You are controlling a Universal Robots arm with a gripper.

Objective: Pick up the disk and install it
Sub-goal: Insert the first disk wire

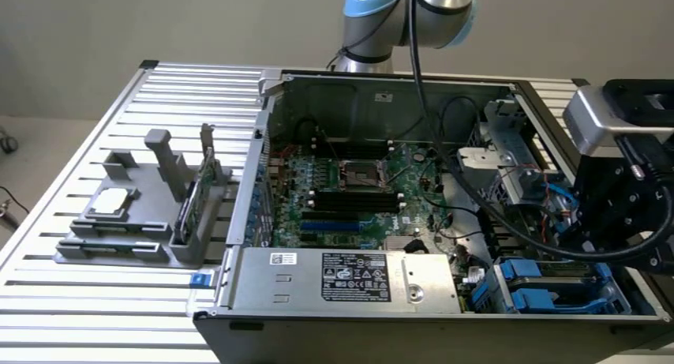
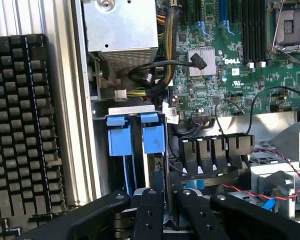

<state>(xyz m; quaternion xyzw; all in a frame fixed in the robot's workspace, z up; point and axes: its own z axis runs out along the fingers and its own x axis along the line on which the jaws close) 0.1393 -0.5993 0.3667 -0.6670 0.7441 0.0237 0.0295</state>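
The disk (image 2: 160, 172) is pinched edge-on between the narrowly set jaws of the gripper (image 2: 166, 215), beside a blue carrier (image 2: 119, 135), at four o'clock in the computer case (image 1: 421, 336) as seen in the exterior view.

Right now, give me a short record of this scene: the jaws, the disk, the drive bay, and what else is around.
jaws: shut on the thin silver-grey metal disk, seen edge-on
location: over the drive bay holding two blue plastic carriers, in the open metal computer case
disk seated: cannot tell
inside case: silver power supply box; green motherboard
table: slatted metal table, grey parts fixture on the exterior view's left
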